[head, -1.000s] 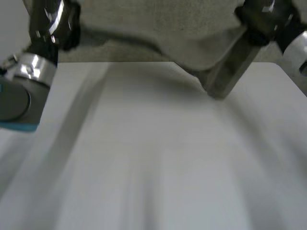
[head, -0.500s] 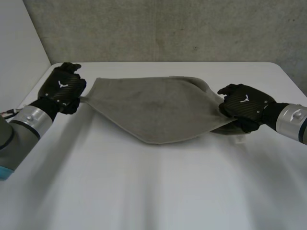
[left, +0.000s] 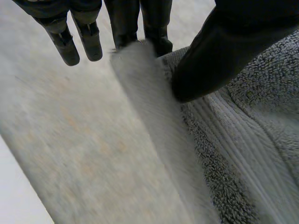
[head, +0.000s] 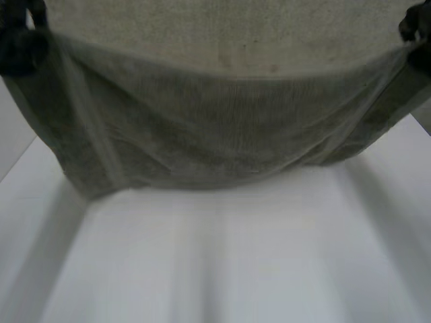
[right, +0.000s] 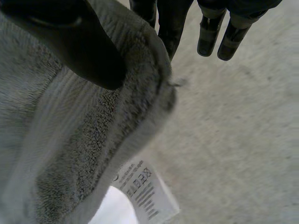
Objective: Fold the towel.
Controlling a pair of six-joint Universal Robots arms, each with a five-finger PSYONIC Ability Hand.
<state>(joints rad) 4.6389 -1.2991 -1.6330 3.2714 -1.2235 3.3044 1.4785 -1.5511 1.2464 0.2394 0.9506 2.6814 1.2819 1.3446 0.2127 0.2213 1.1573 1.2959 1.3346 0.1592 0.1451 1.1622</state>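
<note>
While the towel [head: 202, 134] hangs stretched above the table [head: 236, 269] in the head view, the left hand [head: 17, 47] and right hand [head: 414, 23] are cut off at its top corners. Left wrist view: the left hand pinches its edge under the thumb. Right wrist view: the right hand pinches likewise, near a label [right: 142, 189].

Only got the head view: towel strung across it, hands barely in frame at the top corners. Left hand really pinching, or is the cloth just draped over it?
Observer: Pinching. The left wrist view shows the left hand with its thumb pressed on the towel edge, fingers behind the cloth.
Operator: Right side the same?
Observer: Yes. In the right wrist view the right hand clamps the towel's ribbed border under its thumb.
Operator: Which end has the tag?
Observer: A white care label hangs from the towel's edge just below the right hand.
</note>
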